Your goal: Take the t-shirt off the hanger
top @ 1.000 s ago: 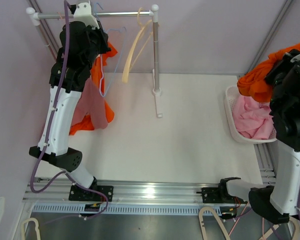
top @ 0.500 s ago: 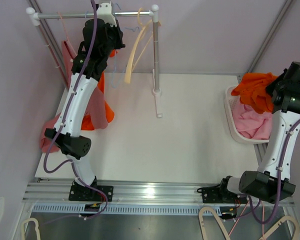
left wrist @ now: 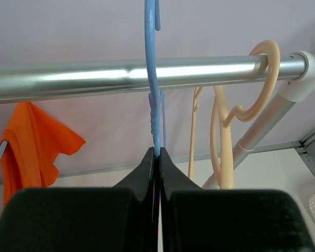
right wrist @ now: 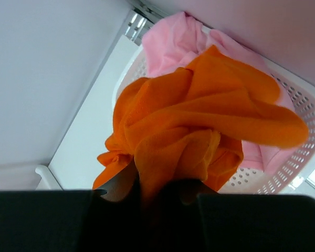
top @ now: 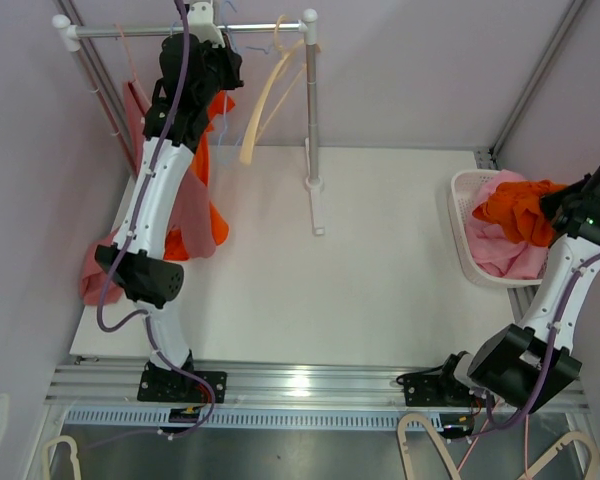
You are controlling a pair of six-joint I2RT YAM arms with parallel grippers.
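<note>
My left gripper (top: pixel 220 62) is up at the metal rail (top: pixel 110 31) and is shut on the neck of a bare blue hanger (left wrist: pixel 150 63), which hooks over the rail (left wrist: pixel 68 76); the pads (left wrist: pixel 146 165) pinch it just below the rail. My right gripper (top: pixel 558 205) is shut on a bunched orange t-shirt (top: pixel 510 208) and holds it over the white basket (top: pixel 463 255). In the right wrist view the t-shirt (right wrist: pixel 199 105) hangs from the gripper (right wrist: pixel 163 184) above a pink garment (right wrist: pixel 173 39) lying in the basket (right wrist: pixel 299 157).
A beige hanger (top: pixel 265 100) hangs on the rail beside the rack post (top: pixel 312 110). Another orange garment (top: pixel 212 225) and a pink one (top: pixel 185 205) hang at the rail's left; pink cloth (top: pixel 95 272) lies at the table's left edge. Spare hangers (top: pixel 420 440) lie below the arm bases.
My right arm has lowered the orange t-shirt down over the basket. My left arm has settled at the rail, still on the blue hanger.
</note>
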